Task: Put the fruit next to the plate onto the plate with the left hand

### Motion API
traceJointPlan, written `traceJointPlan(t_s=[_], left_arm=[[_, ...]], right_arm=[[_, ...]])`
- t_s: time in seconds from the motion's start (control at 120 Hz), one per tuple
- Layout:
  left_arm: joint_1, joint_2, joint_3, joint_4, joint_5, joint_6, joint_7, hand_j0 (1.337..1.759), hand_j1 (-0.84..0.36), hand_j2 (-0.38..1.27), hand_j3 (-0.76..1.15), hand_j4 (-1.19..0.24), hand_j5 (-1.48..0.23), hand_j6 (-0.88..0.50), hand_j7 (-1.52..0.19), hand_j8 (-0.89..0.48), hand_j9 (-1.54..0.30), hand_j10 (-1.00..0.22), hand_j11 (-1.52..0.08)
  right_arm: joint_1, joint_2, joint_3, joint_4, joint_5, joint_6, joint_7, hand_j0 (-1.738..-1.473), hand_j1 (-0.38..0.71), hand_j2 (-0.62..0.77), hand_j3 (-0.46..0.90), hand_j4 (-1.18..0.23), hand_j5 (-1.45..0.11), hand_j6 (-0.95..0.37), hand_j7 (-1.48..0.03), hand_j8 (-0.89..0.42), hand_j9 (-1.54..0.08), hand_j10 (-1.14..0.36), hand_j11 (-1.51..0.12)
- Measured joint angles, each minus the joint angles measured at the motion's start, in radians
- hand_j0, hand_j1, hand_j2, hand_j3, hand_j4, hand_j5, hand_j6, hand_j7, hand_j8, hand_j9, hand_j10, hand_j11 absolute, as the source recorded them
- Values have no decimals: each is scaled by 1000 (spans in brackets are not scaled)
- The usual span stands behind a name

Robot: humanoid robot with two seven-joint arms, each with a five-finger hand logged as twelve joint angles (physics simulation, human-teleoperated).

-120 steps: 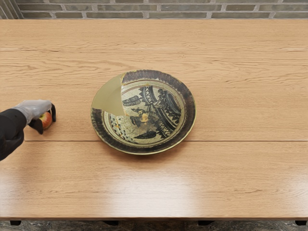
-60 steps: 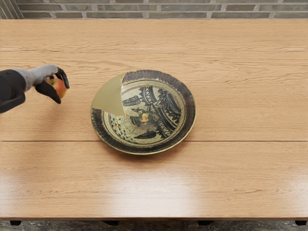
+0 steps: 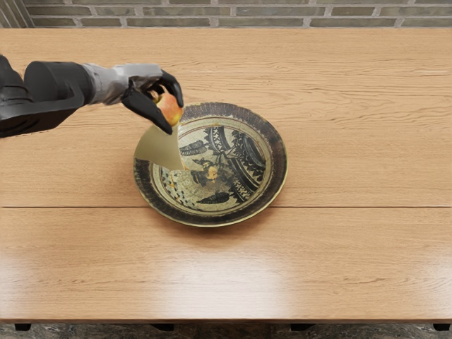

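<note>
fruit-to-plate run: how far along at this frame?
Done: grasp and lift; the left hand holds the fruit clear of the table. In hand: the carry, with the fruit at the upper-left rim of the plate. Left: move it over the plate's middle, lower, release. Fruit not on the plate yet.

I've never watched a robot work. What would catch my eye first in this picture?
Most likely the large plate in the middle of the wooden table. It is dark and richly patterned, with one plain tan wedge at its upper left. Next comes the left hand, reaching in from the left with its dark fingers closed around a small red-orange fruit, held at the plate's upper-left edge.
</note>
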Motion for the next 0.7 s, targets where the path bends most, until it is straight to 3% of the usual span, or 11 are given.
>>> traceJointPlan(t_s=[0.117,0.317,0.508,0.55,0.7], left_arm=[[-122,-73,130,1,24,-5,0,1637,-398,351,0,-556,-1215,-206,-1181,-203,-1162,-517,-1141],[-130,-166,345,5,169,-10,0,1640,-386,367,0,-587,-1200,-238,-1188,-218,-1162,-531,-1140],[-111,-212,396,14,301,1,0,1641,-396,387,0,-576,-1222,-213,-1213,-203,-1176,-525,-1141],[-110,-215,398,17,325,4,0,1641,-358,302,0,-590,-1222,-230,-1214,-213,-1177,-543,-1141],[-109,-223,402,23,363,10,0,1644,-330,292,0,-631,-1127,-286,-1111,-250,-1094,-575,-1060]], right_arm=[[0,0,0,0,0,0,0,-1658,-334,-3,0,-12,-16,-12,-17,-12,-16,-13,-17],[0,0,0,1,0,0,0,-1658,-333,-3,0,-13,-17,-12,-17,-13,-17,-13,-17],[0,0,0,1,0,0,0,-1658,-333,-3,0,-13,-17,-13,-17,-13,-17,-13,-17],[0,0,0,1,0,1,0,-1658,-334,-3,0,-13,-17,-12,-17,-13,-17,-13,-17],[0,0,0,1,0,1,0,-1658,-334,-3,0,-12,-16,-12,-16,-12,-16,-12,-16]])
